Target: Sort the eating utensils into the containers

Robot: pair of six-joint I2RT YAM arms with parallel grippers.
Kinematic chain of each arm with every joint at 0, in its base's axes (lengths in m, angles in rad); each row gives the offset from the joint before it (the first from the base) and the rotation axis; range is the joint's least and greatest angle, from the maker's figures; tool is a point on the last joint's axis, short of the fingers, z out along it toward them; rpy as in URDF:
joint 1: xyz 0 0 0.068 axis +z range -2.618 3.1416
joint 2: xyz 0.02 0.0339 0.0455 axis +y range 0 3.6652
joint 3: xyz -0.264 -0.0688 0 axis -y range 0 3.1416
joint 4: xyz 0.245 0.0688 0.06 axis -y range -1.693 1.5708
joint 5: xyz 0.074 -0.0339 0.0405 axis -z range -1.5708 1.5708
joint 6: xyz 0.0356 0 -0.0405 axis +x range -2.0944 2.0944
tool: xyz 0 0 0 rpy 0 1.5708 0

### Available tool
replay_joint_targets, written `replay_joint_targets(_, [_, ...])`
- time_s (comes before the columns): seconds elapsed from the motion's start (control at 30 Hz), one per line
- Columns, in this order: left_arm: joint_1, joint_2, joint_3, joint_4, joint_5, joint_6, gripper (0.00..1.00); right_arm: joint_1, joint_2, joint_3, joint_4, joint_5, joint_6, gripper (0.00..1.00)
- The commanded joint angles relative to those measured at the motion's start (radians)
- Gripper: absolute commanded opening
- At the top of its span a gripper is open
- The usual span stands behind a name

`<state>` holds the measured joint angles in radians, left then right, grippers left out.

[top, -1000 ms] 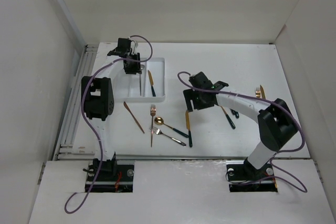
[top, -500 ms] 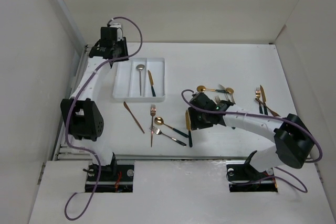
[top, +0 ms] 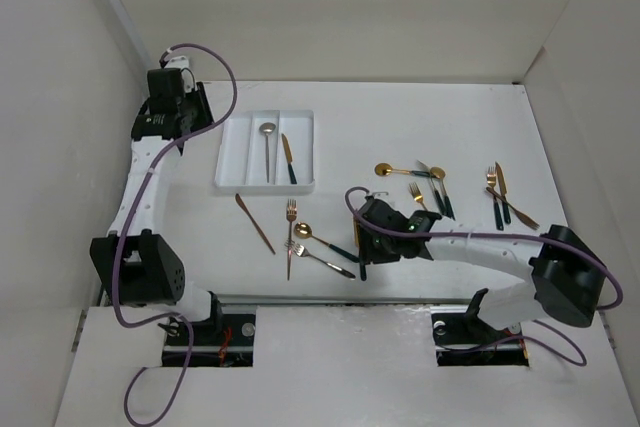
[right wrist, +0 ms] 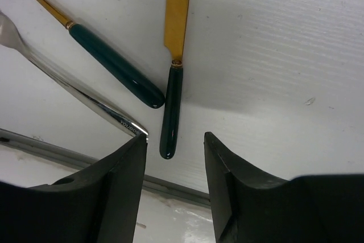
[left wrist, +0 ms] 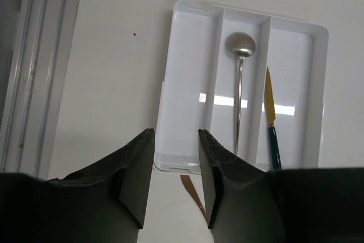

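Observation:
The white three-compartment tray (top: 238, 155) lies at the back left. It holds a silver spoon (top: 268, 147) in the middle compartment and a gold knife with a green handle (top: 288, 159) in the right one. My left gripper (top: 172, 107) is open and empty, left of the tray; the left wrist view shows the tray (left wrist: 187, 101) and the spoon (left wrist: 239, 83) beyond the gripper (left wrist: 175, 135). My right gripper (top: 372, 239) is open, low over a gold knife with a green handle (right wrist: 170, 112), whose handle end lies between the jaws (right wrist: 175, 140). More utensils lie loose on the table.
Near the right gripper lie a green-handled gold spoon (top: 325, 239), a silver fork (top: 320, 259), a rose fork (top: 291, 237) and a copper knife (top: 255, 223). Several more utensils (top: 430, 185) lie at the right. A metal rail (top: 140, 217) runs along the table's left edge.
My left gripper has left the silver spoon in the tray's middle compartment and swung back to the left. My right gripper has moved toward the near edge and down over the green-handled knife.

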<state>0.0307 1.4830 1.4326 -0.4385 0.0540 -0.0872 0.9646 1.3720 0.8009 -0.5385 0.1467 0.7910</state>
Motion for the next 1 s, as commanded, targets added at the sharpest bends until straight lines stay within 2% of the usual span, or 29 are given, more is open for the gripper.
replay_joint_targets(0.0, [0.005,-0.085,0.002,0.037,0.032,-0.006,0.34,0.028,0.036,-0.008,0.041,0.037,0.030,0.50])
replay_joint_targets(0.17, [0.014,-0.099,-0.009,0.037,0.032,-0.006,0.36,0.046,0.124,0.014,0.037,0.069,0.057,0.47])
replay_joint_targets(0.43, [0.034,-0.081,-0.018,0.046,0.072,-0.019,0.36,0.046,0.154,0.023,0.017,0.079,0.093,0.42])
replay_joint_targets(0.53, [0.043,-0.072,-0.018,0.046,0.081,-0.028,0.36,0.046,0.206,0.034,-0.031,0.135,0.129,0.41])
replay_joint_targets(0.7, [0.052,-0.049,0.000,0.046,0.081,-0.039,0.36,0.046,0.280,0.070,-0.084,0.191,0.152,0.32])
replay_joint_targets(0.8, [0.052,-0.038,0.011,0.037,0.090,-0.039,0.36,0.046,0.330,0.095,-0.084,0.200,0.152,0.31])
replay_joint_targets(0.87, [0.052,-0.038,0.020,0.037,0.090,-0.039,0.36,0.046,0.351,0.107,-0.084,0.211,0.152,0.24])
replay_joint_targets(0.9, [0.063,-0.038,0.020,0.037,0.090,-0.039,0.36,0.046,0.351,0.107,-0.075,0.211,0.152,0.10])
replay_joint_targets(0.93, [0.063,-0.038,0.020,0.037,0.090,-0.039,0.36,0.046,0.351,0.107,-0.075,0.211,0.152,0.02])
replay_joint_targets(0.97, [0.073,-0.038,0.020,0.037,0.090,-0.039,0.36,0.046,0.351,0.107,-0.066,0.211,0.152,0.00])
